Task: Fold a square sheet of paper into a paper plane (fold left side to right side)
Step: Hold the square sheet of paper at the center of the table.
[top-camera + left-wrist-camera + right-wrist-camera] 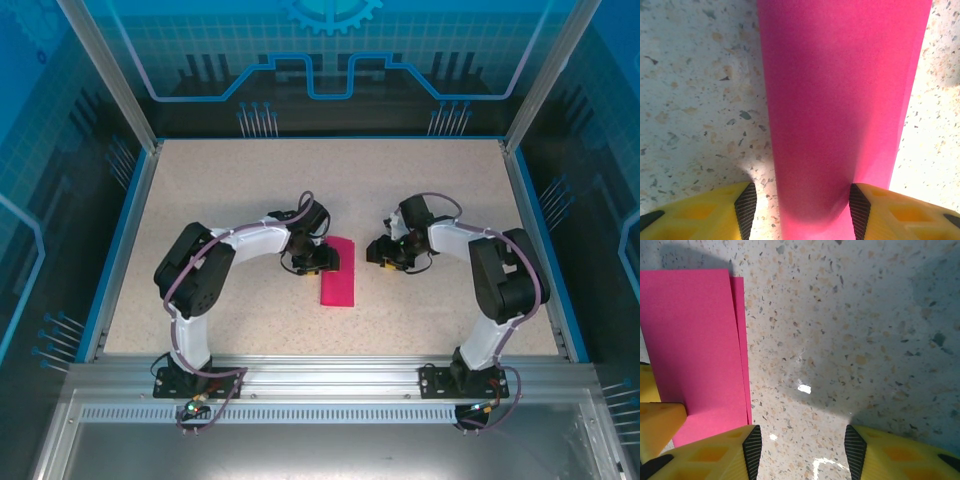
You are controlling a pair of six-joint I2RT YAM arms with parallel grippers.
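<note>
The folded magenta-pink paper sheet (pixel 338 272), running twelve-to-six, lies between the nearer left gripper (pixel 802 200)'s parted jaws, while the right gripper (pixel 801 445) gapes empty at three o'clock.

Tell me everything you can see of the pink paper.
The pink paper is thin, plain magenta, unmarked, folded in half into a narrow strip lying flat on the speckled table. Its two layers sit slightly offset, a slim sliver of one showing along a long edge. The left hand straddles the other long edge, fingers apart; whether they touch it is unclear.
</note>
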